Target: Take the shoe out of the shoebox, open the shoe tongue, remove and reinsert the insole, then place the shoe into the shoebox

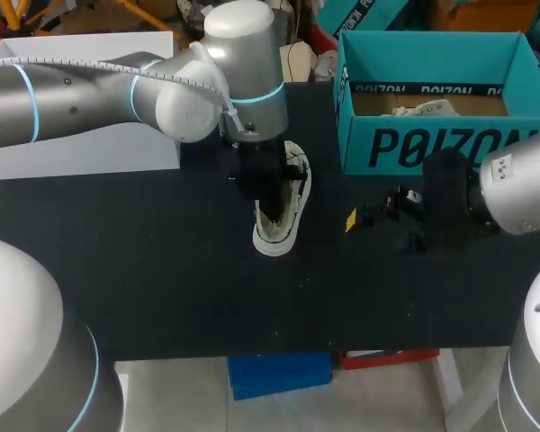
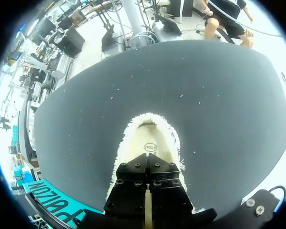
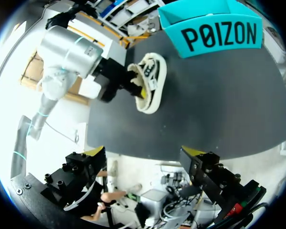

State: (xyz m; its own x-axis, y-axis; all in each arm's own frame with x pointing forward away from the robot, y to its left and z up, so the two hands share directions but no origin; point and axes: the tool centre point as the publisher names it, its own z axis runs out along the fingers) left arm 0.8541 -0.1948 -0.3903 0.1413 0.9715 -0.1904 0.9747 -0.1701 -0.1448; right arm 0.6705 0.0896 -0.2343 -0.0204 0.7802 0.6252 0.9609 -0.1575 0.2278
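Head view, mid-frame: fuzzy cream shoe (image 1: 279, 211) on matte black counter (image 1: 162, 270). Left fingers (image 2: 133, 183) pinched together inside it; right fingers (image 3: 86, 167) spread wide, empty.

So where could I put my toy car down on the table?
Lots of bare table between the shoe and the near edge, and left of the shoe, by the white box. It's crowded between the shoe and the shoebox, where the right gripper hangs.
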